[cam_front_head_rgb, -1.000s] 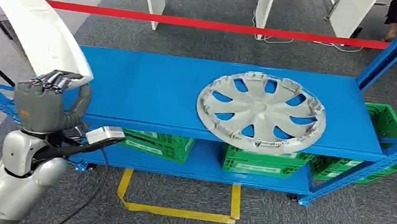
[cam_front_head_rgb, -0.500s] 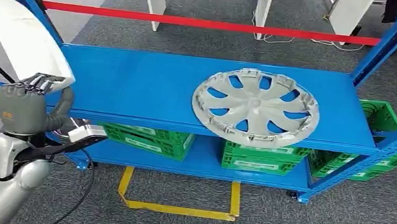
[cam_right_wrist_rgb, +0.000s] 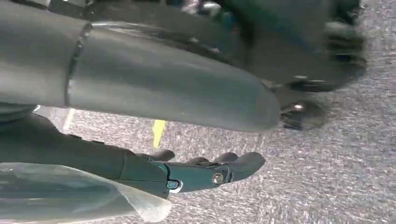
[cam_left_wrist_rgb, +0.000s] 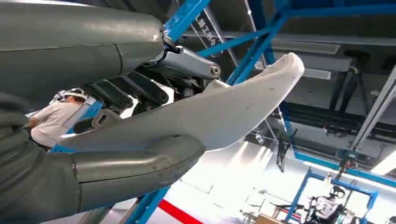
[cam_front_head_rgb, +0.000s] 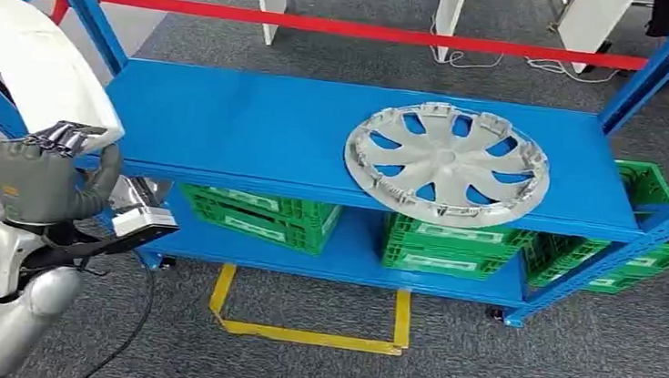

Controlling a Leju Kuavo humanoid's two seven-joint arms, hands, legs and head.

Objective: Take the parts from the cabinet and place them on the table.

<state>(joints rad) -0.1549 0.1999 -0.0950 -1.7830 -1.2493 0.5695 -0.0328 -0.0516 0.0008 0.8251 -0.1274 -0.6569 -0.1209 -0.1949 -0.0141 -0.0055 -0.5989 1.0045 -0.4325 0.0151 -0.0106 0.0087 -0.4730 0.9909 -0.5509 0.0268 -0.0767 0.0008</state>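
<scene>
Shifted view since 1 s earlier, camera turned, shelf (cam_front_head_rgb: 252,145) not moved. Left hand (cam_front_head_rgb: 39,177) clamped on white curved part (cam_front_head_rgb: 31,62), lifted off the rack. Right hand (cam_right_wrist_rgb: 205,172) hung spread, empty. Wheel cover (cam_front_head_rgb: 447,162) left on shelf. Next: carry to table

My left hand (cam_left_wrist_rgb: 116,140) grips a long white curved part (cam_left_wrist_rgb: 224,112), thumb on one face and dark fingers on the other. Blue rack beams (cam_left_wrist_rgb: 261,46) cross behind it, and a person (cam_left_wrist_rgb: 56,119) stands beyond.
</scene>
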